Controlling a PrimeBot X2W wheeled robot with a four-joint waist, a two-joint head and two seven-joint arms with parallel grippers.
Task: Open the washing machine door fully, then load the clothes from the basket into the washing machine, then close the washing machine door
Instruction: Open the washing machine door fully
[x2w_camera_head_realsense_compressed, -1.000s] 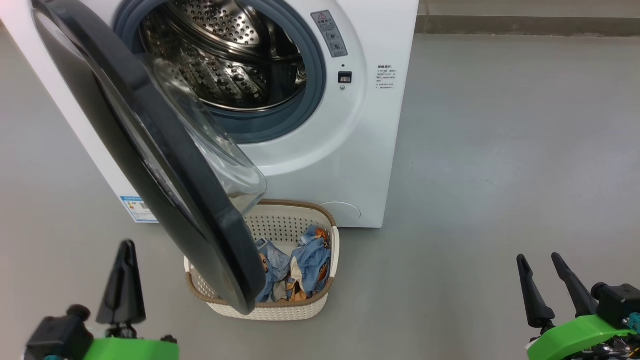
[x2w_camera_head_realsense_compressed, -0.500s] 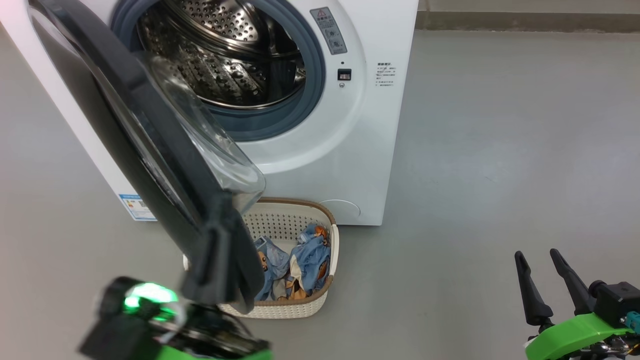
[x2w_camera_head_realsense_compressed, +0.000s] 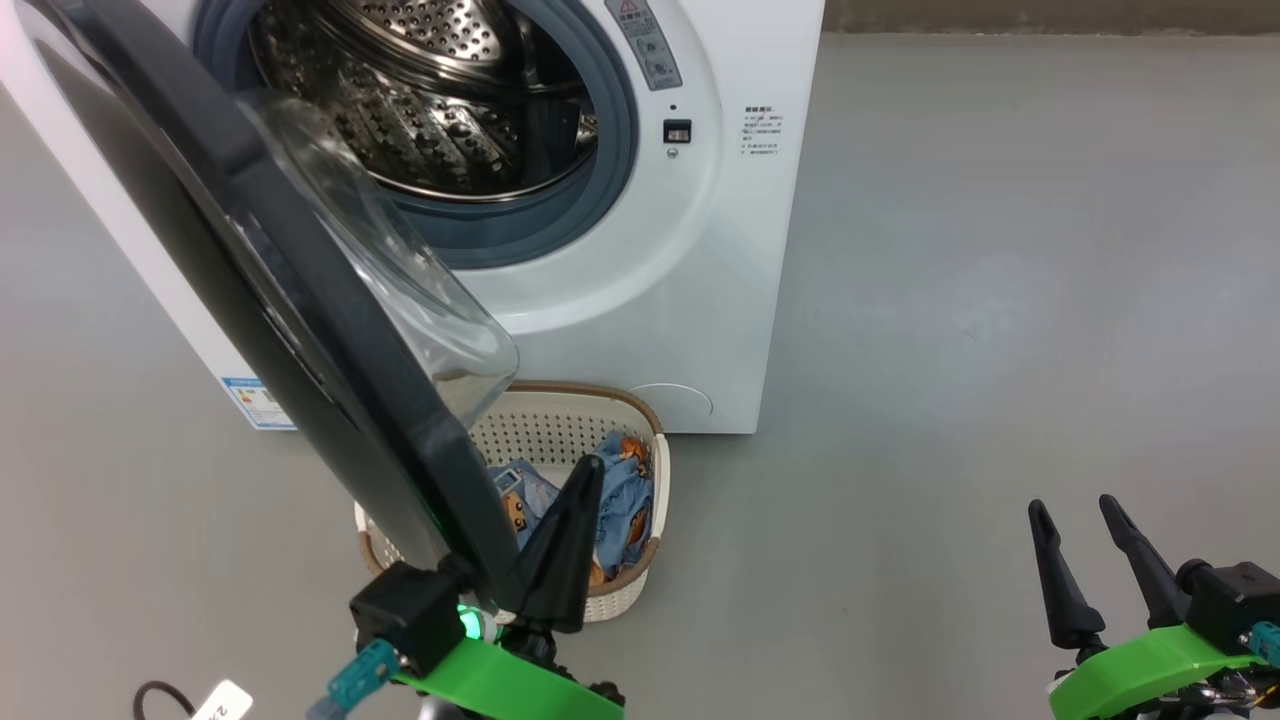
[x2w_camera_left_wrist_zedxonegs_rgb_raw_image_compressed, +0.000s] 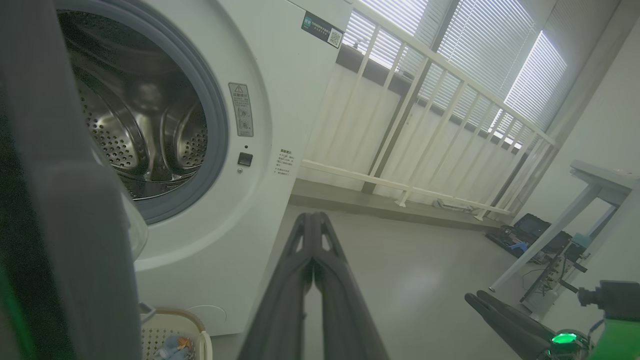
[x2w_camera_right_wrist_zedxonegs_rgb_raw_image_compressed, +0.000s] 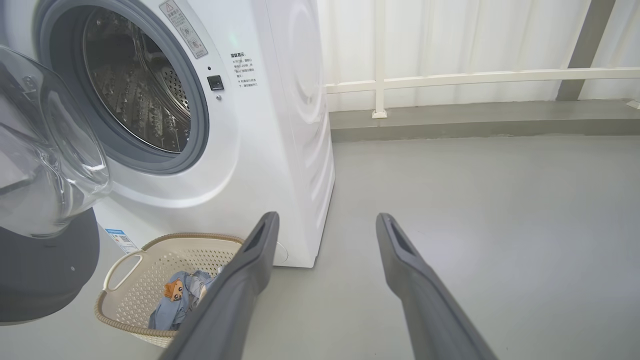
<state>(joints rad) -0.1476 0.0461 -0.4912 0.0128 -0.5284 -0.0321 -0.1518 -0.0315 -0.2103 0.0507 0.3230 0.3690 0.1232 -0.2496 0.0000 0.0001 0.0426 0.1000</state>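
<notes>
The washing machine door (x2w_camera_head_realsense_compressed: 390, 440) is seen standing partly open. It is swung out from the washing machine (x2w_camera_head_realsense_compressed: 640, 300) and hangs over the left part of the basket (x2w_camera_head_realsense_compressed: 625, 595), which is set on the floor (x2w_camera_head_realsense_compressed: 950, 300) just in front of the machine. The clothes (x2w_camera_head_realsense_compressed: 625, 490) are still in the basket, partly hidden by the door and by a dark finger.

In the last second the left gripper (x2w_camera_head_realsense_compressed: 588, 468) has been carried from the lower left, outside the door, across to the inner side of the door's lower edge. It is now held close beside the rim; contact cannot be made out. Its fingers are pressed together, with nothing between them. The right gripper (x2w_camera_head_realsense_compressed: 1072, 503) has been left at the lower right, well apart from everything, with its fingers spread wide and empty. The door itself seems no wider, the slight shift being the camera's.

A push from the inside is judged to be coming, so the opening step is unfinished and loading is not yet begun.

Counted: one machine, one door, one basket, two grippers, and two bundles of clothes as far as can be told.
</notes>
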